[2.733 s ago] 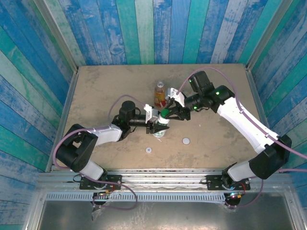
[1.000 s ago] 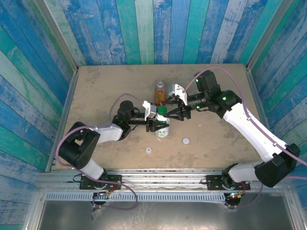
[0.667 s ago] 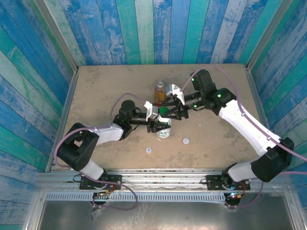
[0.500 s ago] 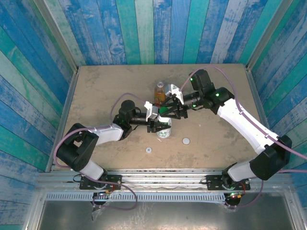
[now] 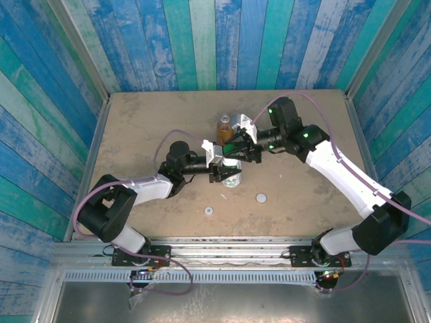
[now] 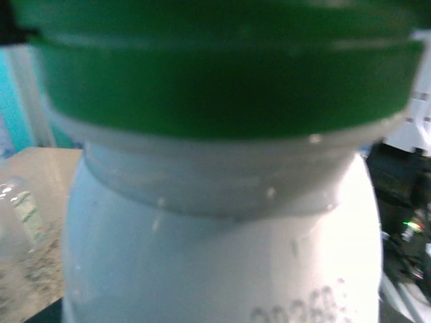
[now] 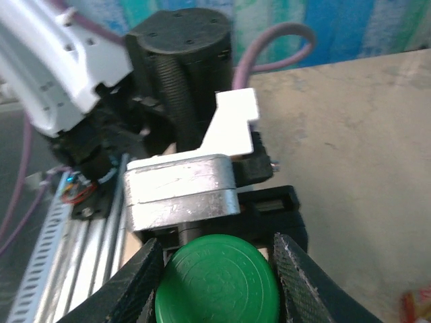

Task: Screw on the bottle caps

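Green cap [image 7: 215, 282] sits on the white bottle [image 6: 215, 256], gripped on both sides by the right fingers [image 7: 138, 286]. The left fingers [image 5: 219, 173] clench the bottle's body.

- **Caps, 3:** the other 2, a white cap [image 5: 260, 198] and a smaller cap [image 5: 210, 210], lie on the counter [image 5: 148, 128] nearer than the fingers.
- **Bottles, 3:** the amber bottle [image 5: 223, 129] stands just beyond the fingers. The clear bottle [image 6: 19, 219] is beside the amber one.

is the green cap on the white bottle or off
On. The left wrist view shows the green cap seated over the neck of the white bottle. How tightly it is screwed, cannot tell.
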`<state>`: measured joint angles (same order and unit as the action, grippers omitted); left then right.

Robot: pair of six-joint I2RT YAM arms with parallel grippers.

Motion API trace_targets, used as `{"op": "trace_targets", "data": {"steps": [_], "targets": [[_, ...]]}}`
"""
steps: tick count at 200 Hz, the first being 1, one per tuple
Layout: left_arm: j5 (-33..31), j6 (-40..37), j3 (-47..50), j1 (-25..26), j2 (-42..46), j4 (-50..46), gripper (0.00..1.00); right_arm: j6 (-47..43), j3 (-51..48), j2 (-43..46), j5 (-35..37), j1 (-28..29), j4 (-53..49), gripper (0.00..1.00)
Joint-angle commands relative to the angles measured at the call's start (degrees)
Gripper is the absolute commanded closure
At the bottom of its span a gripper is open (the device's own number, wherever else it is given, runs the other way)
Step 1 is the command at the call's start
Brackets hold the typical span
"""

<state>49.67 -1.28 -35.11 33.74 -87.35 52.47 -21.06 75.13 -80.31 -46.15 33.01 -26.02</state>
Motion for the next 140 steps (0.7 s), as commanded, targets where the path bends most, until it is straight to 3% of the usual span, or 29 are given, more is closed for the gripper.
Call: {"op": "trace_targets", "data": {"steps": [1,37,57,110,133,140], "targets": [[-18.32,-1.26,-0.93,-0.15,2.58,-1.46,0.53,13.68,-4.92,2.78,18.40,2.51,9.52,0.99],[-25.58,-2.34,-1.80,-0.10,1.75,-1.02,0.54,21.33,-10.19,4.61,42.67,7.22,14.29,0.99],[-26.72,-3.82,-2.47,0.40,1.61,-2.69,0.53,26.49,-11.28,4.99,51.07,9.16,14.34,0.99],[-18.00,-2.43,-0.70,0.86,0.65,0.88,0.47,19.79,-12.52,6.43,45.86,9.44,16.82,0.99],[-18.17,-1.98,0.72,0.85,0.84,1.92,0.34,19.48,-12.99,7.83,41.07,7.04,18.59,0.99],[-18.13,-2.05,0.98,0.83,1.00,1.81,0.22,19.27,-12.99,8.04,40.27,6.58,18.78,0.99]]}}
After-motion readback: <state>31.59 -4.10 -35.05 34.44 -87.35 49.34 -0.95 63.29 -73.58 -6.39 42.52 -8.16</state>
